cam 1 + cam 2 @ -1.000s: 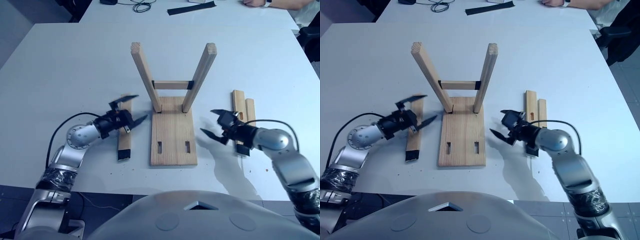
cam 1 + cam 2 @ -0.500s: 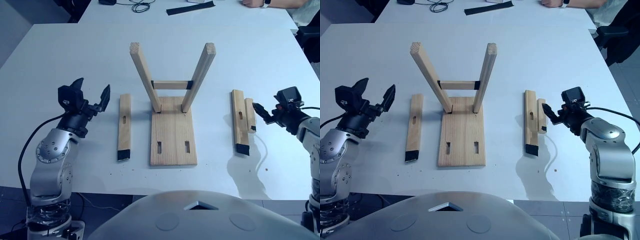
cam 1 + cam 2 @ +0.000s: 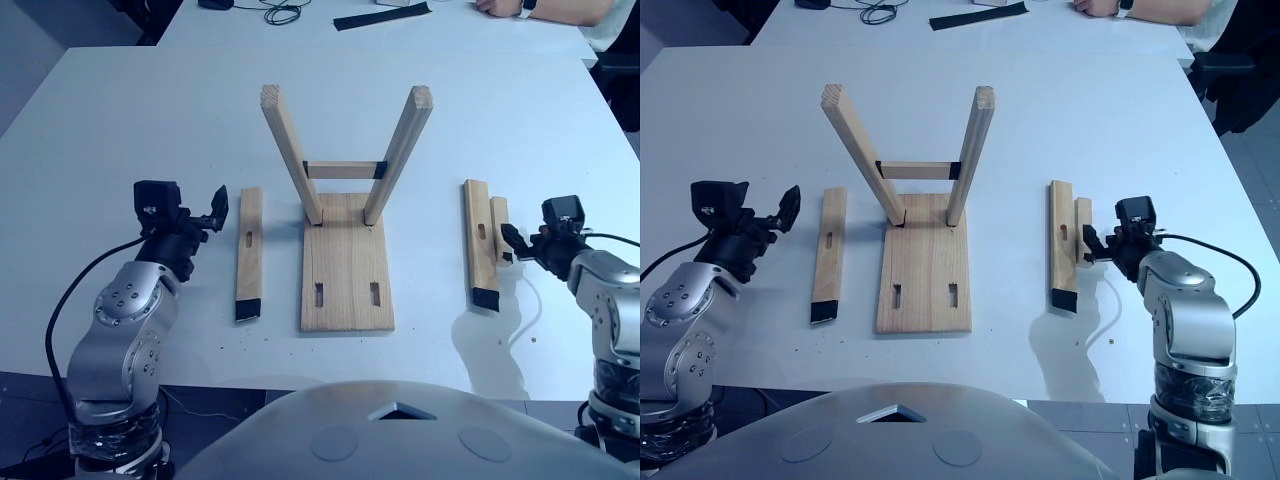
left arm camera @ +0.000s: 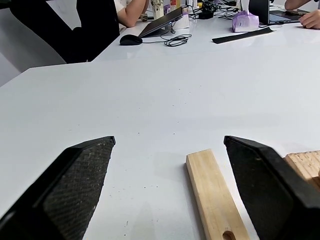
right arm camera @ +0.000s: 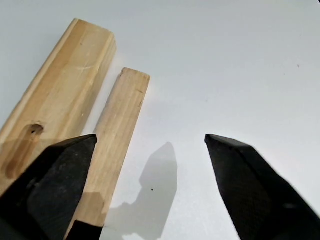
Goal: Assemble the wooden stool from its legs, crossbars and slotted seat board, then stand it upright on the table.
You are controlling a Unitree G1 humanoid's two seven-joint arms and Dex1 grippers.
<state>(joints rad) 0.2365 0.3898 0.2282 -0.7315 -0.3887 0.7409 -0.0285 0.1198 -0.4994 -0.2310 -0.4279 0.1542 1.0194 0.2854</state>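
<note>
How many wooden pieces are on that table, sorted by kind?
Seat board: 1
Legs: 4 (left standing leg, right standing leg, left loose leg, right loose leg)
Crossbars: 2 (fitted crossbar, loose crossbar)
Total: 7

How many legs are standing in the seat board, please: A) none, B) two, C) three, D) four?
B: two legs, left and right, stand in the far end of the board, joined by a crossbar.
</note>
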